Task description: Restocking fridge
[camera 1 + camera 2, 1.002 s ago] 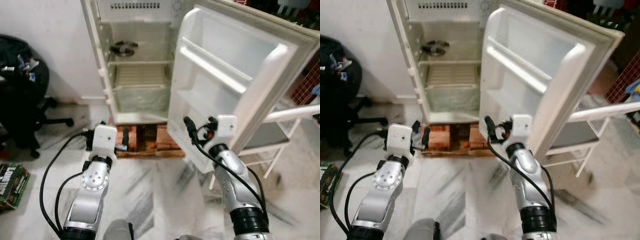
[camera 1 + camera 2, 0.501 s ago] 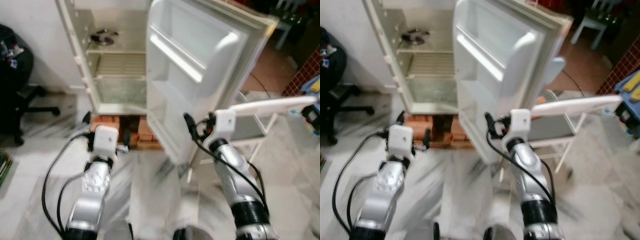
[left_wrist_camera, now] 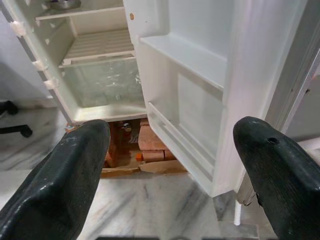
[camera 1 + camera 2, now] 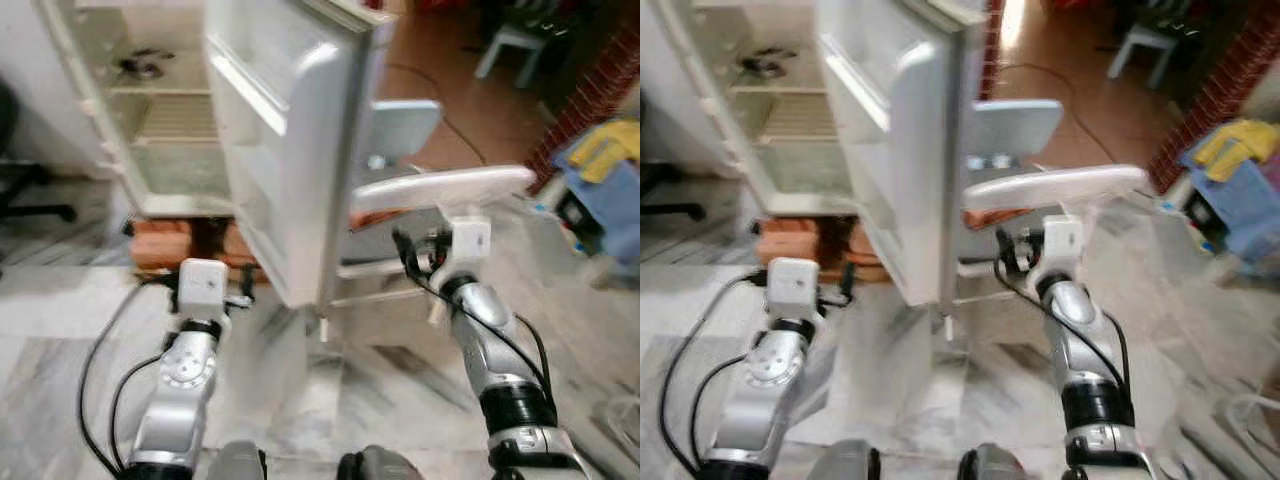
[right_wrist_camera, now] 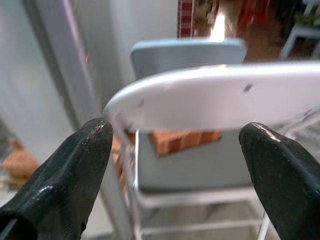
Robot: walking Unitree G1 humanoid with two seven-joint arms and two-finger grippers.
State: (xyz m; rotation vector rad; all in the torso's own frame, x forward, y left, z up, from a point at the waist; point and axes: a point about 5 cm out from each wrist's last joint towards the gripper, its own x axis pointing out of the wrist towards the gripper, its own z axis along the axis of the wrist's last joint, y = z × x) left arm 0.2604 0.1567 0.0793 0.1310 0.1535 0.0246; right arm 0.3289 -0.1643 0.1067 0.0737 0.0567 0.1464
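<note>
Since a second ago the head camera has swung to the robot's right, so the open fridge (image 4: 150, 120) now sits at the upper left and a white folding chair (image 4: 440, 190) with a grey seat fills the middle. Both arms stay raised. Left gripper (image 3: 170, 165) is spread wide and empty, facing the fridge door (image 3: 210, 75) with its bare door shelves, the empty wire shelf and the bricks (image 3: 150, 145) under the cabinet. Right gripper (image 5: 175, 170) is likewise open, holding nothing, pointed at the chair's white backrest (image 5: 215, 95). Blue and yellow items (image 4: 600, 170) lie blurred at the far right on the floor
</note>
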